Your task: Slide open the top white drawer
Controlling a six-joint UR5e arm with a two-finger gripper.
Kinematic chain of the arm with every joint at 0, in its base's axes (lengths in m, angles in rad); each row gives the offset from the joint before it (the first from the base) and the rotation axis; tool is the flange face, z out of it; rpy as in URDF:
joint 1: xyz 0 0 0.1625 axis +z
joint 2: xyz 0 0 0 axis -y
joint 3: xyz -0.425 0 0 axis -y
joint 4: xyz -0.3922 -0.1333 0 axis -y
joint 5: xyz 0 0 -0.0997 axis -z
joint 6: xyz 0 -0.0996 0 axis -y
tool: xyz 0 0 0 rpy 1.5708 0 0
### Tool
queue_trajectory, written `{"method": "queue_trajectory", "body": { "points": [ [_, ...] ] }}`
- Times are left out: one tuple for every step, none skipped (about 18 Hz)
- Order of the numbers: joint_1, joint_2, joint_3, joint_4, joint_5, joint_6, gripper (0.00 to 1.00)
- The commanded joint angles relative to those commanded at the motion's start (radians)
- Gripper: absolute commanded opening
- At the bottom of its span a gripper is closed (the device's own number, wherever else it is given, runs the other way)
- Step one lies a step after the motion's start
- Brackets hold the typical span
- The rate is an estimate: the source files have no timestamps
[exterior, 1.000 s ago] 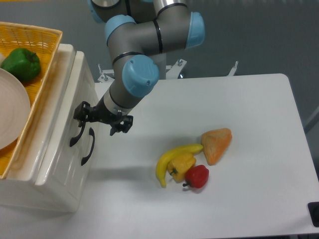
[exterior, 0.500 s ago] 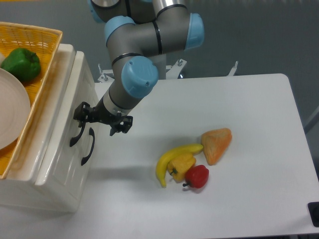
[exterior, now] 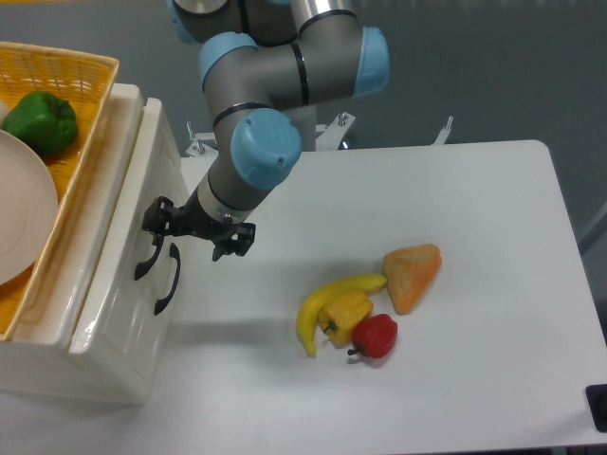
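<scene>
Your gripper (exterior: 161, 224) sits at about nine o'clock in the frame, pressed up against the front of the white cabinet, right at the black handle (exterior: 145, 258) of the top white drawer (exterior: 142, 190). One finger seems to reach behind the top of that handle, and the fingers are apart, not clamped on it.

The top white drawer itself looks barely out, if at all: its front lies close to flush with the lower drawer (exterior: 128, 313), whose own handle (exterior: 168, 280) hangs just beside the upper one toward five o'clock. So judge the approach as done and nearly the whole pull as left. The pull should run toward three o'clock, over bare table (exterior: 474, 237).
</scene>
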Motion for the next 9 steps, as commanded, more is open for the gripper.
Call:
{"method": "queue_trajectory", "body": {
  "points": [
    [-0.002,0.0,0.0,0.0,0.0,0.0,1.0],
    [0.0,0.0,0.0,0.0,0.0,0.0,1.0],
    [-0.002,0.0,0.0,0.0,0.0,0.0,1.0],
    [-0.002,0.0,0.0,-0.002,0.0,0.0,1.0],
    [0.0,0.0,0.0,-0.002,0.002,0.0,1.0],
    [0.0,0.0,0.002,0.0,0.008,0.0,1.0],
    [0.0,0.0,0.002,0.002,0.011,0.002,1.0],
    [0.0,0.0,0.003,0.002,0.017,0.002,1.0],
    [0.0,0.0,0.003,0.002,0.021,0.002,1.0]
  ]
}}
